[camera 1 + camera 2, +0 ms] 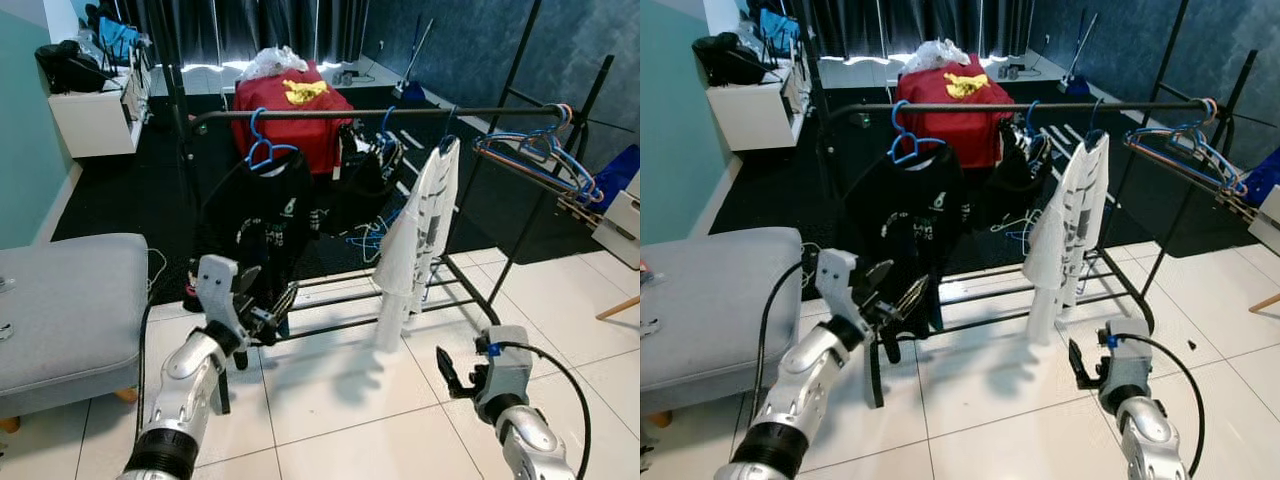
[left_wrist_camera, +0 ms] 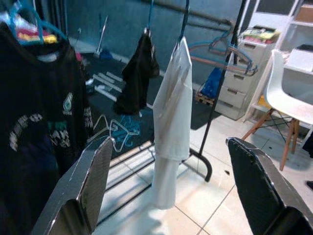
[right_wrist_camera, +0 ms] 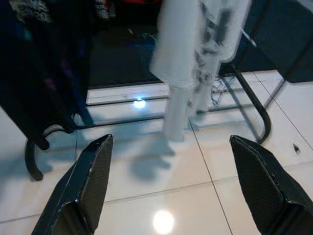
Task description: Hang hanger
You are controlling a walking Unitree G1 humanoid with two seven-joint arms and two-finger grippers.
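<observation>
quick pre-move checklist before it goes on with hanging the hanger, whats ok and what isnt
1. Left pincer empty and open: ok, both fingers apart, nothing between them.
2. Right pincer empty and open: ok, held low over the white tiles.
3. Hanger in hand to hang: not ok, neither pincer holds one.
4. Rail has free space: ok, bare stretch between the black shirt and the second dark garment.
5. Spare hangers within reach: cannot tell; they hang at the rail's right end.

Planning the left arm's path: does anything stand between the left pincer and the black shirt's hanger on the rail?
Nothing visible does. The left pincer is open and empty beside the black shirt; its blue hanger hooks the rail straight above.
</observation>
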